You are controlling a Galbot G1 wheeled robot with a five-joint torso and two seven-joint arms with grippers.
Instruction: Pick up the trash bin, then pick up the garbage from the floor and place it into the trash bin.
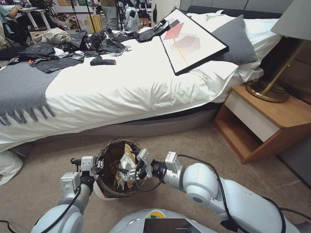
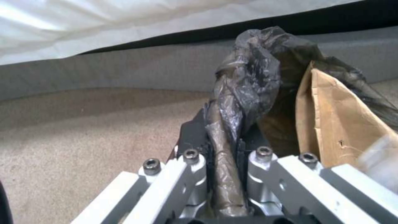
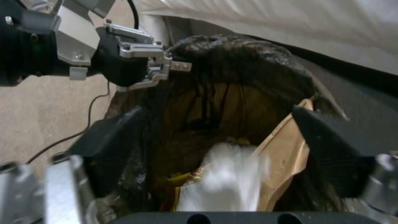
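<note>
Head view: trash bin [image 1: 108, 191] at lower centre on carpet, bed [image 1: 129, 84] behind, nightstand [image 1: 259, 123] at right.

Left wrist view: left gripper [image 2: 226, 174] fingers pinching the liner-covered rim.

Right wrist view: right gripper [image 3: 215, 149] fingers spread over the bin mouth (brown paper bag [image 3: 286, 155] and white tissue [image 3: 224, 177] inside).

Your left gripper [image 2: 226, 161] clamps the trash bin [image 2: 248, 90] liner at its rim; brown paper bag [image 2: 340, 124] stands inside at 3 o'clock.

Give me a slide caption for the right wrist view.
Open right claw over the trash bin, white tissue dropping in beside the brown paper bag.
</note>
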